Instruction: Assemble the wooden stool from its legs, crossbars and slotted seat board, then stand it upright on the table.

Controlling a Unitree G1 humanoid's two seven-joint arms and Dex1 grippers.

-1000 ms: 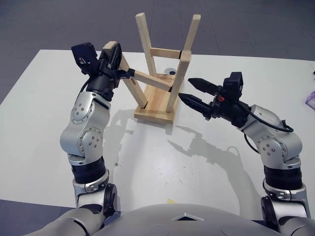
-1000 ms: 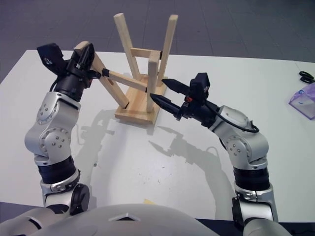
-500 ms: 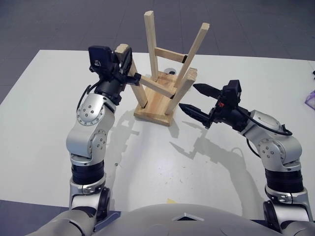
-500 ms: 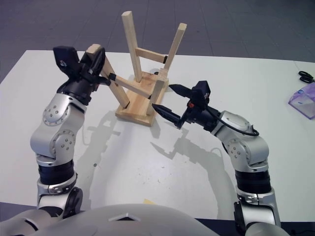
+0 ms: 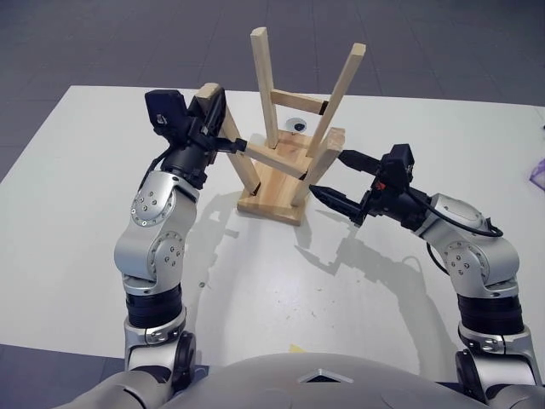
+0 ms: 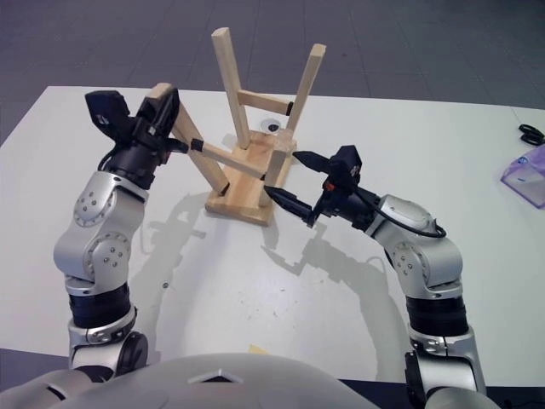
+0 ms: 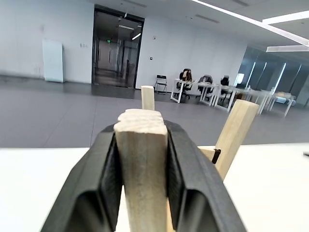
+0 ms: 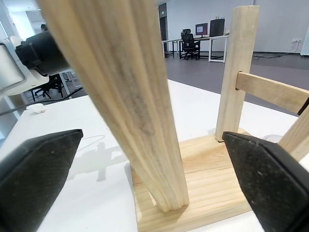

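Your head pair looks forward and down from 6 o'clock across the table (image 5: pixel 85 153), both eyes sharing the stool (image 5: pixel 274 189) at 12. Wrist cameras sit close: left on a leg (image 7: pixel 142 164), right at the seat board (image 8: pixel 212 159).

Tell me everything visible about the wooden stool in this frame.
The stool is pale bare-looking wood, upside down on the white table: rectangular seat board lowest, four square legs pointing up and leaning, two crossbars linking them in pairs. Whether the board lies fully flat cannot be told. The left gripper is shut on the top end of the near left leg; the right gripper is open, a finger either side of the near right leg, apart from it.
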